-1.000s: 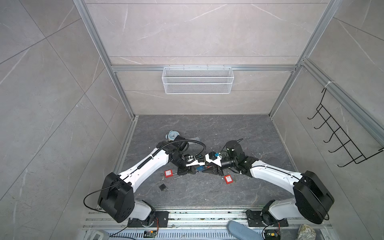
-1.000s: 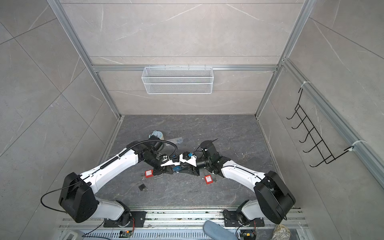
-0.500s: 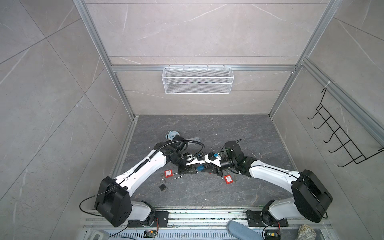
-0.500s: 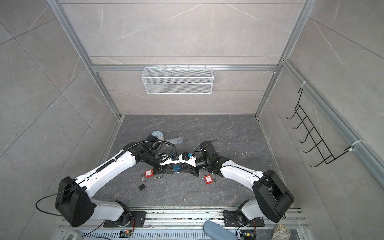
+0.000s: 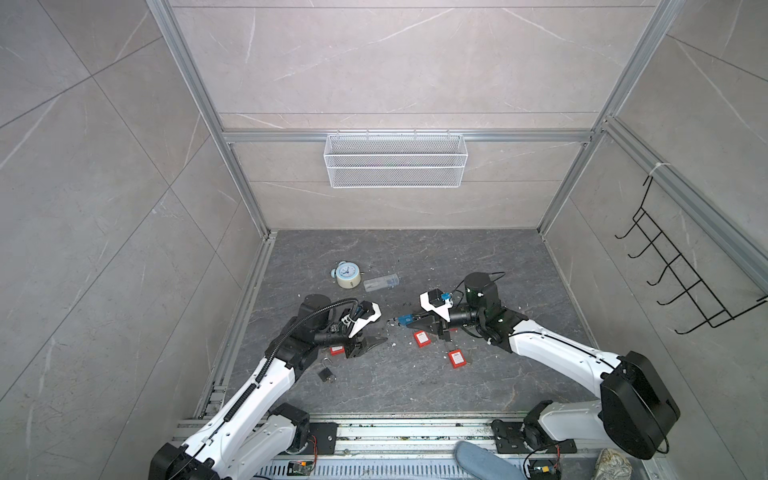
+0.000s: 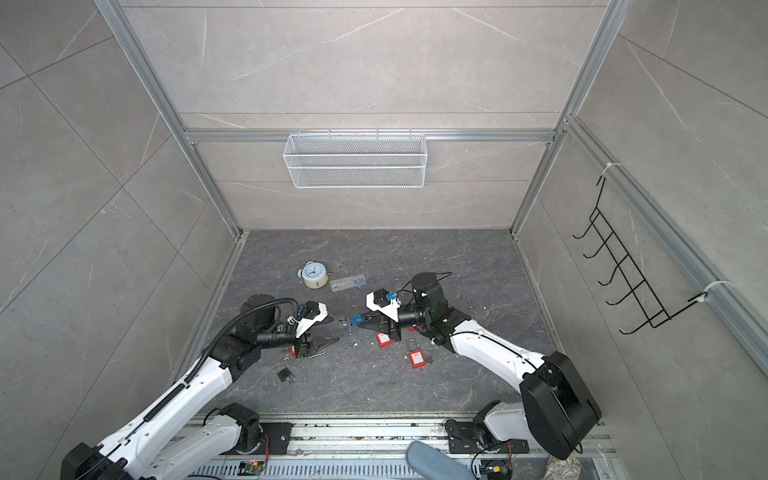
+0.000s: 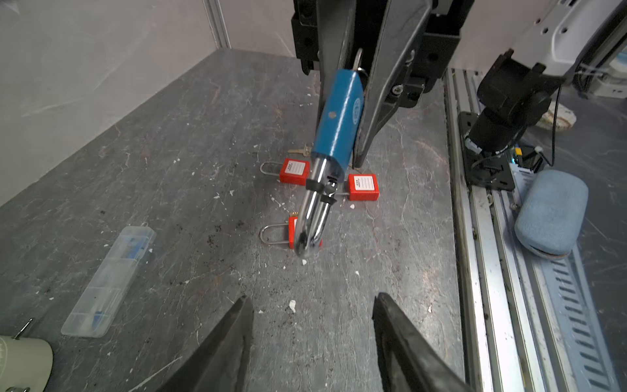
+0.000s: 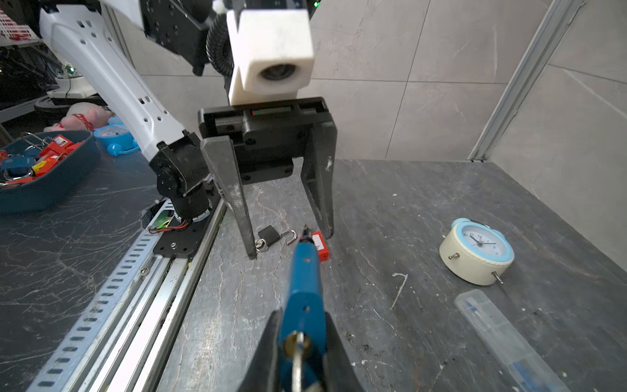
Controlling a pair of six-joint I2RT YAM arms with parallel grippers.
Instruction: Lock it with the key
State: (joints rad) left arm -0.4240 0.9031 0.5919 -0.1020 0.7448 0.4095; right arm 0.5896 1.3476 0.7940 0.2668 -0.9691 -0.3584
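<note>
Left gripper (image 7: 312, 298) has backed off, jaws wide and empty; right gripper (image 5: 419, 322) clamps the blue padlock (image 7: 337, 115). Best hold it steady, grip the key (image 8: 296, 353) squarely, twist cleanly.

The alarm clock (image 5: 348, 275) stands at the back left of the bench (image 5: 457, 257), with the plastic case (image 5: 381, 283) just right of it. The padlock (image 5: 404, 319) sits in the right hand (image 5: 413, 321), facing the left hand (image 6: 336, 329). A small padlock (image 5: 327, 375) lies in front of the left hand.

a blue-bodied padlock (image 7: 339, 115) with a chrome shackle (image 7: 310, 217) is held level in the right claw (image 5: 416, 322), shackle pointing outward, a metal key (image 8: 297, 365) in its base.
</note>
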